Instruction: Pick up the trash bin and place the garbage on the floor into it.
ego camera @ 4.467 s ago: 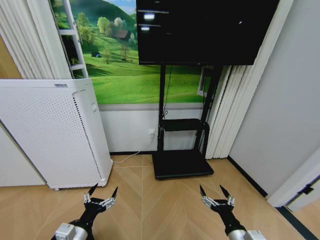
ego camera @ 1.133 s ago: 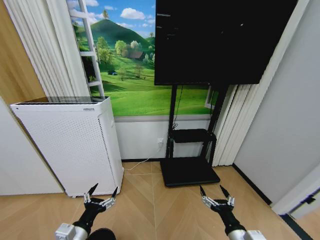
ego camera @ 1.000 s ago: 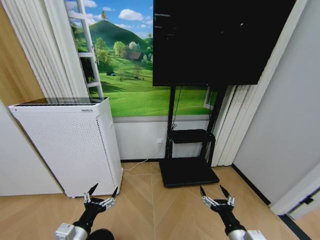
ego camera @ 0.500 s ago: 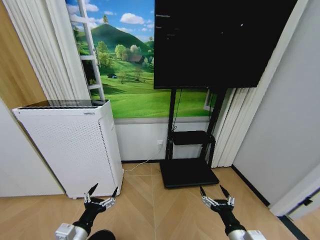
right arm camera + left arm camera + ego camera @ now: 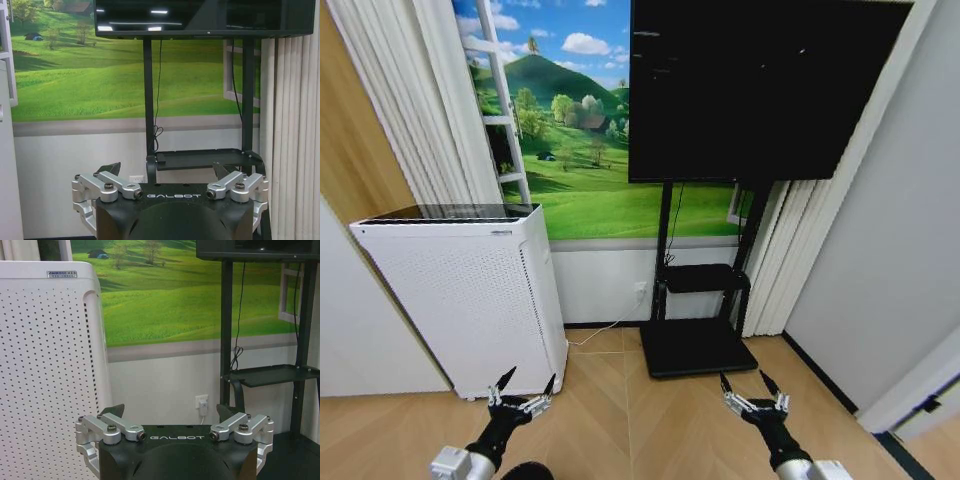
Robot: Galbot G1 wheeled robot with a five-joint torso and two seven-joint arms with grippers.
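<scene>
both grippers released over bare parquet, facing the wall

the left gripper [image 5: 521, 390] and the right gripper [image 5: 750, 388] hang low over the floor [image 5: 630, 425], well apart, each with its fingers spread wide and nothing between them. the left wrist view shows the left gripper [image 5: 171, 412] with both dark tips apart. the right wrist view shows the same for the right gripper [image 5: 167, 169].

the floor is tan chevron parquet, bare between and ahead of the grippers. a dark rounded shape [image 5: 527, 470] sits at the bottom edge of the head view, just beside the left arm. it may be the bin, but too little of it shows to tell.

ahead of the left gripper stands a tall white perforated appliance [image 5: 470, 290], close to the wall and near that gripper. in the left wrist view the appliance [image 5: 47, 365] fills one side. ahead of the right gripper is a black tv [image 5: 750, 90] on a black stand [image 5: 695, 345], whose flat base lies on the floor and whose small shelf sits above it. a white cable [image 5: 605, 325] runs from a wall socket [image 5: 640, 290] along the floor toward the appliance.

behind them the wall carries a green hillside mural [image 5: 570, 150]. white curtains [image 5: 415, 110] hang beside it on the left. a grey wall [image 5: 880, 250] closes the right side, with a dark strip along its foot.
</scene>
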